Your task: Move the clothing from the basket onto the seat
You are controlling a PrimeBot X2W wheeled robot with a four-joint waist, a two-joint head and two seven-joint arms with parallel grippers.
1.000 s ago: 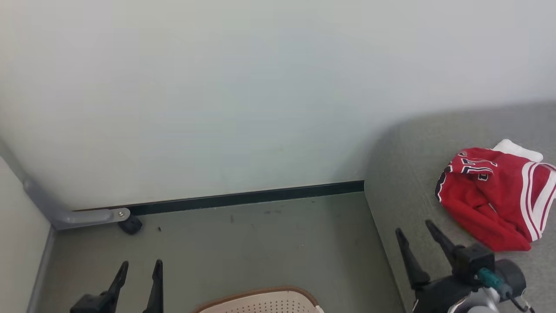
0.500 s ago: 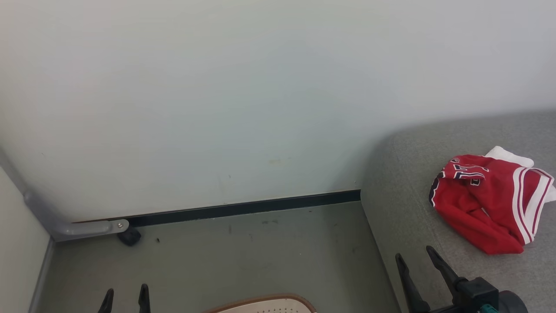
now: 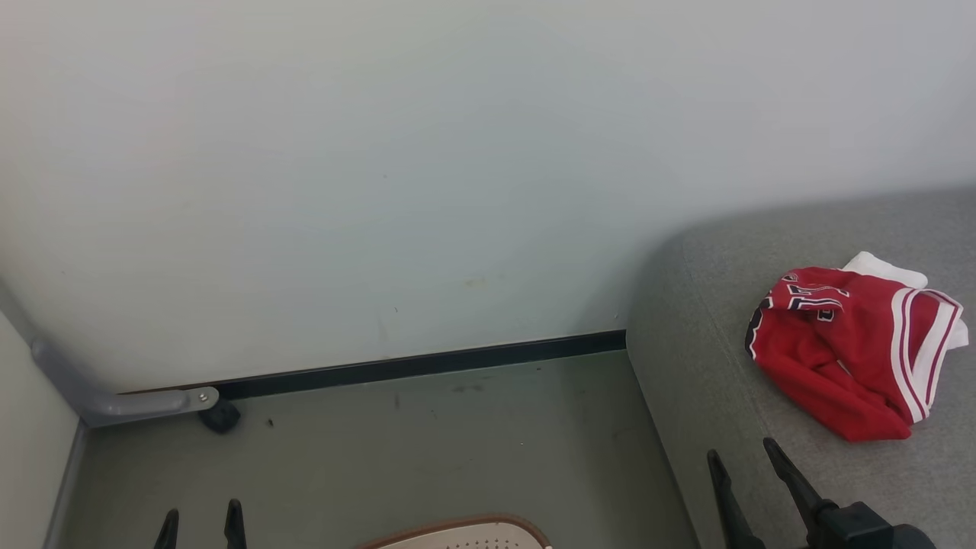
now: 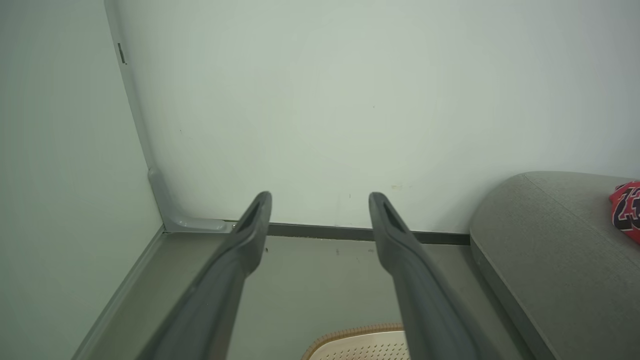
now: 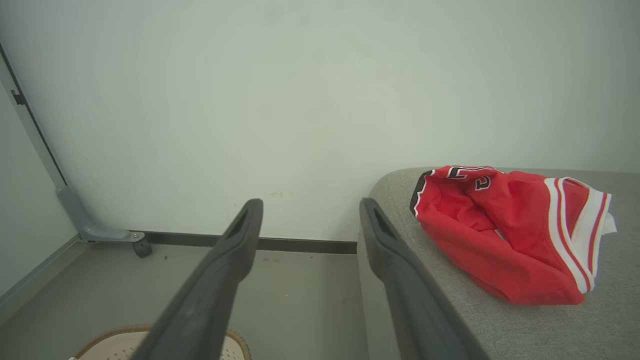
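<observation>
Head view has the red clothing (image 3: 846,354) lying bunched on the seat (image 3: 709,320), near its rounded far-left corner. The left hand (image 3: 201,509) and right hand (image 3: 741,450) are both spread wide and empty. The basket (image 3: 465,532) interior is hidden, so I cannot tell whether more remains.

Left gripper (image 3: 201,524) and right gripper (image 3: 741,453) — both empty, jaws parted wide.

My head camera: high up, tilted down at the wall (image 3: 381,191), floor (image 3: 457,442) and seat (image 3: 709,343). My wrist cameras: lower, facing that wall; right one nearer the seat. Shared by all three: basket (image 3: 457,521) rim, red clothing (image 3: 831,366).
</observation>
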